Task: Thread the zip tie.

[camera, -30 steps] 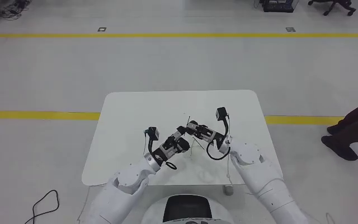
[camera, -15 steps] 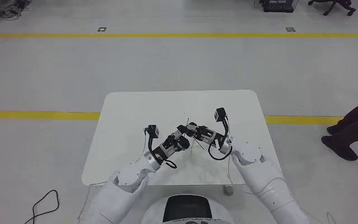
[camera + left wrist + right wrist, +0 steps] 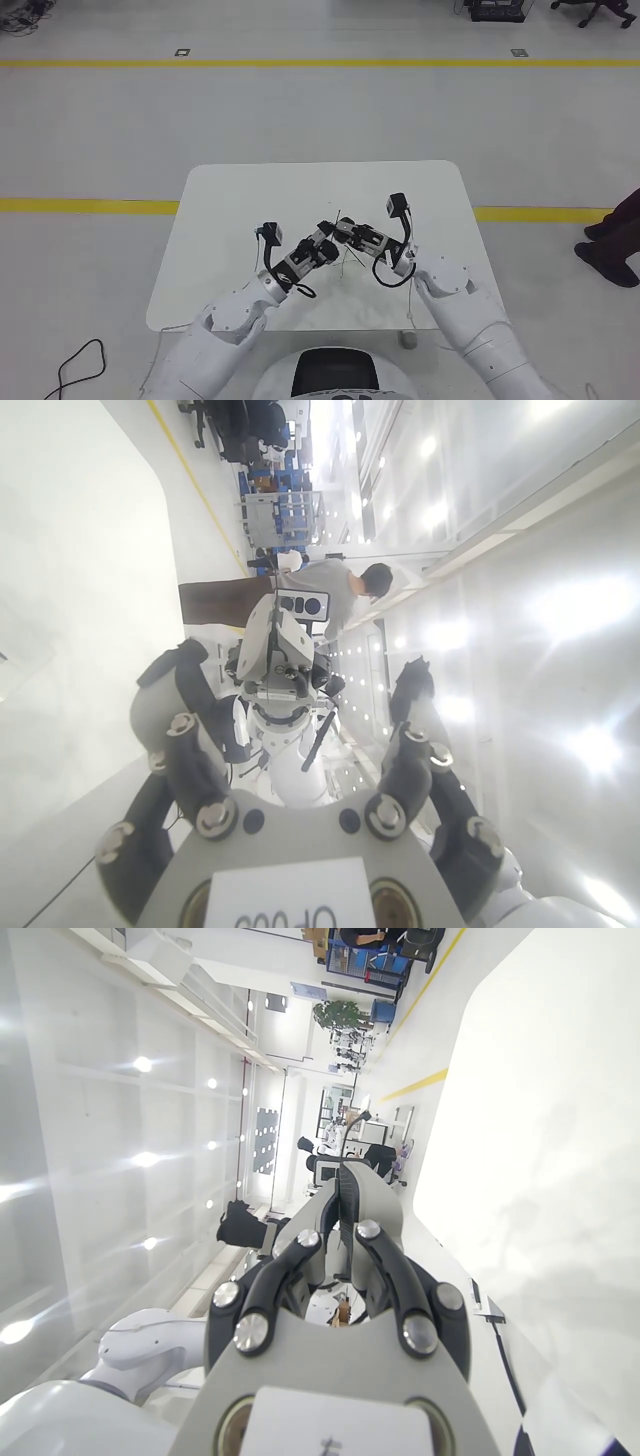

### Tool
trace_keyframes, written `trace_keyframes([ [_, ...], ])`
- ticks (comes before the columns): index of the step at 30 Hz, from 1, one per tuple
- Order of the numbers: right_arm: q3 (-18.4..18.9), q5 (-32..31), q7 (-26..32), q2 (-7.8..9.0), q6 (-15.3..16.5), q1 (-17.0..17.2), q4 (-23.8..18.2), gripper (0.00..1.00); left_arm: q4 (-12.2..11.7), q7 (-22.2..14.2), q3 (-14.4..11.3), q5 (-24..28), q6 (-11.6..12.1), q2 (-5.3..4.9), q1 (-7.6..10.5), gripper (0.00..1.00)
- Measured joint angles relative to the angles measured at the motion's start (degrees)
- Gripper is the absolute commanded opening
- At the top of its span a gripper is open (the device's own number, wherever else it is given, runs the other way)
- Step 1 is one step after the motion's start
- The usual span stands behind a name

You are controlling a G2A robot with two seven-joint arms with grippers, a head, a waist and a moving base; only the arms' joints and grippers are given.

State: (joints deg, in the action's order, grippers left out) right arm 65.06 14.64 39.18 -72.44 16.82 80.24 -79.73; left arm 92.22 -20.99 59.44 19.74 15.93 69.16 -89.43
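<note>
White tabletop lies beneath both arms. On the seven o'clock side of the table's centre, the left gripper hangs over the surface with its fingers spread wide, clasping nothing. Just beside it, toward two o'clock, is the zip tie, a thin dark strap held off the table. Its free end points toward twelve o'clock in the top view. The right gripper, on the three o'clock side, is pinched tight on the strap. In the left wrist view the strap and the right gripper appear between the spread left fingers, farther off. Whether the strap touches those fingers cannot be told.
</note>
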Motion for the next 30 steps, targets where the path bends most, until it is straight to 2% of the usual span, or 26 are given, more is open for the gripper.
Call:
trace_keyframes([
  [10, 0.32, -0.89, -1.5, 0.25, -0.08, 0.31, -0.26, 0.0, -0.53, -0.12, -0.76, -1.69, -0.64, -0.13, 0.56, 0.43],
  [14, 0.46, -1.08, -1.81, 0.35, -0.22, 0.46, -0.47, 0.0, -0.62, 0.14, -1.08, -2.18, -0.76, -0.16, 0.67, 0.36],
  [16, 0.51, -1.25, -1.97, 0.41, -0.34, 0.5, -0.54, 0.0, -0.64, 0.28, -1.17, -2.29, -0.78, -0.19, 0.72, 0.24],
  [23, 0.5, -1.52, -2.31, 0.53, -0.73, 0.47, -0.57, 0.0, -0.66, 0.52, -1.37, -2.48, -1.03, -0.29, 0.79, 0.22],
  [30, 0.43, -1.47, -2.39, 0.62, -0.97, 0.26, -0.15, 0.0, -0.93, 0.62, -1.65, -2.4, -1.56, -0.35, 1.11, 0.13],
])
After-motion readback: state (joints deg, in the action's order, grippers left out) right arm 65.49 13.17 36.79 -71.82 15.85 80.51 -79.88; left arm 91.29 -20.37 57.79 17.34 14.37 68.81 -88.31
